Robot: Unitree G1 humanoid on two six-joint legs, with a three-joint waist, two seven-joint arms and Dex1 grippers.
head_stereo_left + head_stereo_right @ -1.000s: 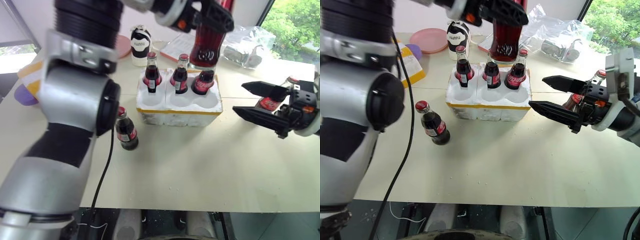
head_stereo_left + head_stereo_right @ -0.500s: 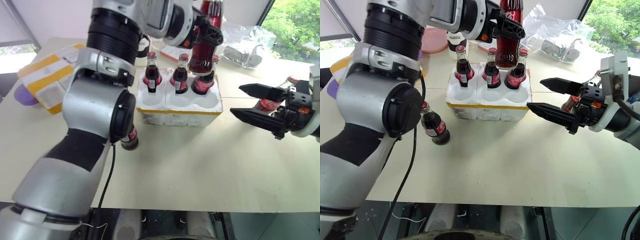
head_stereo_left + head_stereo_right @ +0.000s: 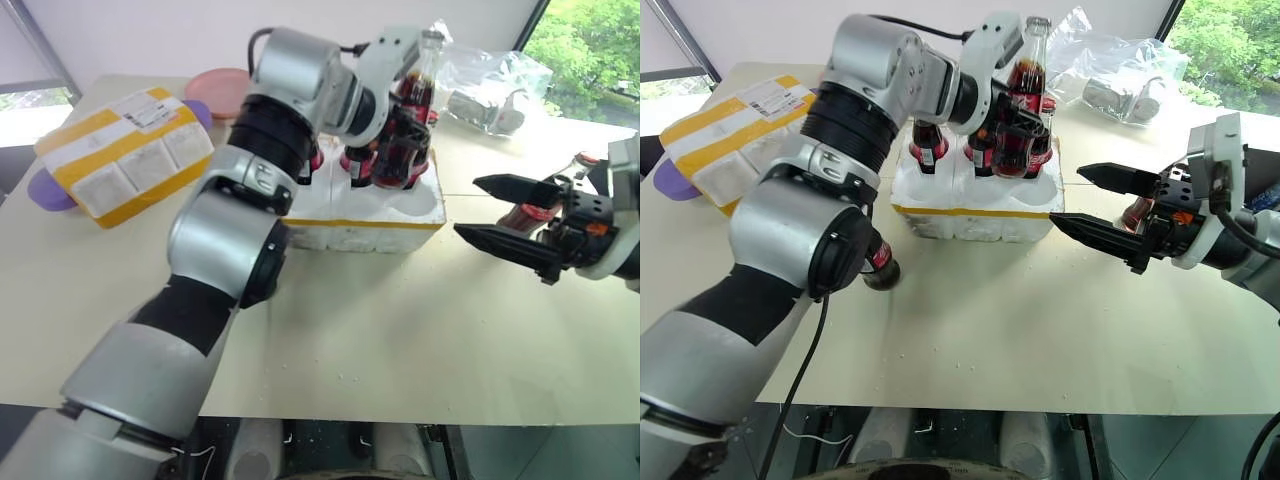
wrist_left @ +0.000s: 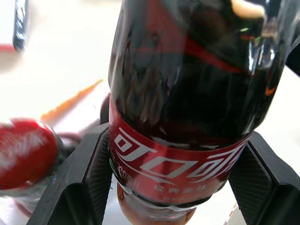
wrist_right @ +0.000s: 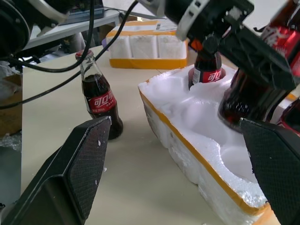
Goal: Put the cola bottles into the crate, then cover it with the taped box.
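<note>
A glossy glass cola bottle (image 3: pixel 1020 120) is clamped in the left gripper (image 3: pixel 1015 125) over the pitted white styrofoam crate (image 3: pixel 975 215), upper centre. The right gripper (image 3: pixel 1095 205), centre right, is spread empty. The yellow-banded taped box (image 3: pixel 725 130) is seen upper left.

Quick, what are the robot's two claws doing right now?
Left gripper: shut on a cola bottle, over the crate.
Right gripper: open, holding nothing.

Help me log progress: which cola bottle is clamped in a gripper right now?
The cola bottle in the left gripper, hanging over the crate. The other bottles stand free.
</note>
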